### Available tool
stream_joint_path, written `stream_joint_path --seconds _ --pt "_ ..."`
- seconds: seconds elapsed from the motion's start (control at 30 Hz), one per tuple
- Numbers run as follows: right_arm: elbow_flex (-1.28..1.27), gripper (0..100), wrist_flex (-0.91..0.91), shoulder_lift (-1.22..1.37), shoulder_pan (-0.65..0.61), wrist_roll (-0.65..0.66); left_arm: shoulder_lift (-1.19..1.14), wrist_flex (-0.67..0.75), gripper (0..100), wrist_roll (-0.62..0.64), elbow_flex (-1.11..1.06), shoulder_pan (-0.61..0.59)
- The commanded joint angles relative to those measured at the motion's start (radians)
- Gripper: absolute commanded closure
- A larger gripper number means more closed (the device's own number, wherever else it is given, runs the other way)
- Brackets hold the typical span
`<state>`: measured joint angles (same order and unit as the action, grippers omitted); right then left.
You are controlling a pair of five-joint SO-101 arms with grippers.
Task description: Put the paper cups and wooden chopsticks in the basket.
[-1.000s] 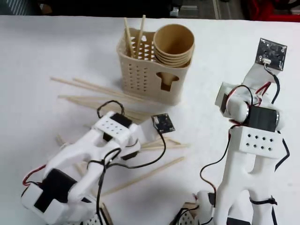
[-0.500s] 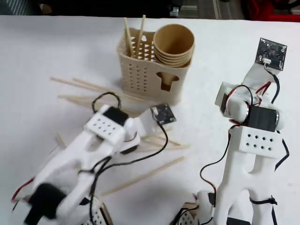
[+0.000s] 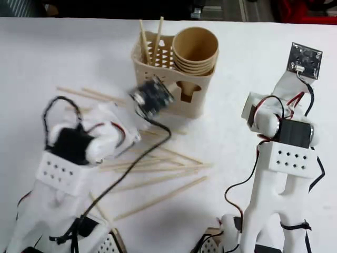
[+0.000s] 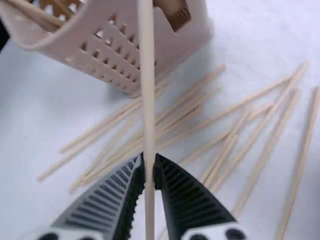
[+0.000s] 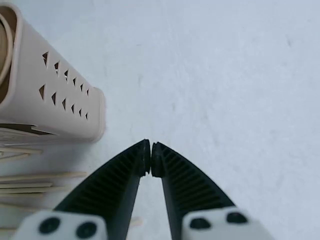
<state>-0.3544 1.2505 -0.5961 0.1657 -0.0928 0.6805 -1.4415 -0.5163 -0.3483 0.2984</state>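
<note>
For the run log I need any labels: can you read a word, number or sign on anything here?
None can be read.
Basket, paper cups, loose chopsticks and the chopstick in the left claw: no print.
Circuit board on an arm: any marks too small to read.

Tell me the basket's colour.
Beige, with rows of small holes; the basket shows best in the high view.
</note>
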Motion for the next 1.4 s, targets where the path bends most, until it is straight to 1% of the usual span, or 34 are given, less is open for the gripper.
stream_joint_path --seconds 0.0,0.1,0.2,0.33,0.4,0.53,0.63,0.73,0.9,1.03,1.1,1.23,1.37 --pt "0.008 98.0 -0.013 -0.019 0.007 -0.002 0.031 0.069 98 0.080 0.153 -0.012" --pt "0.008 98.0 -0.013 -0.019 0.007 -0.002 0.031 0.178 98 0.178 0.230 -0.012" --pt "0.008 98.0 -0.013 -0.019 0.007 -0.002 0.030 0.338 98 0.264 0.264 -0.016" --pt "0.008 98.0 -0.013 -0.019 0.007 -0.003 0.028 0.624 98 0.304 0.244 -0.013" --pt "0.008 98.0 -0.013 -0.019 0.007 -0.005 0.028 0.776 98 0.307 0.204 -0.008" --pt "0.008 98.0 -0.015 -0.019 0.007 -0.005 0.007 1.048 98 0.368 0.084 -0.010" --pt "0.008 98.0 -0.015 -0.019 0.007 -0.005 -0.061 1.163 98 0.393 0.025 -0.010" --pt "0.008 98.0 -0.015 -0.019 0.007 -0.005 -0.147 1.231 98 0.413 0.005 -0.013" --pt "0.008 98.0 -0.015 -0.019 0.007 -0.002 -0.294 1.304 98 0.414 0.009 -0.018" --pt "0.008 98.0 -0.016 -0.019 0.008 -0.002 -0.354 1.300 97 0.411 0.003 -0.018" --pt "0.008 98.0 -0.016 -0.019 0.008 -0.002 -0.354 1.229 96 0.408 0.008 -0.018" --pt "0.008 98.0 -0.018 -0.019 0.008 -0.002 -0.344 1.048 86 0.408 0.063 -0.019" --pt "0.008 97.9 -0.018 -0.019 0.008 -0.002 -0.309 0.876 84 0.408 0.126 -0.035"
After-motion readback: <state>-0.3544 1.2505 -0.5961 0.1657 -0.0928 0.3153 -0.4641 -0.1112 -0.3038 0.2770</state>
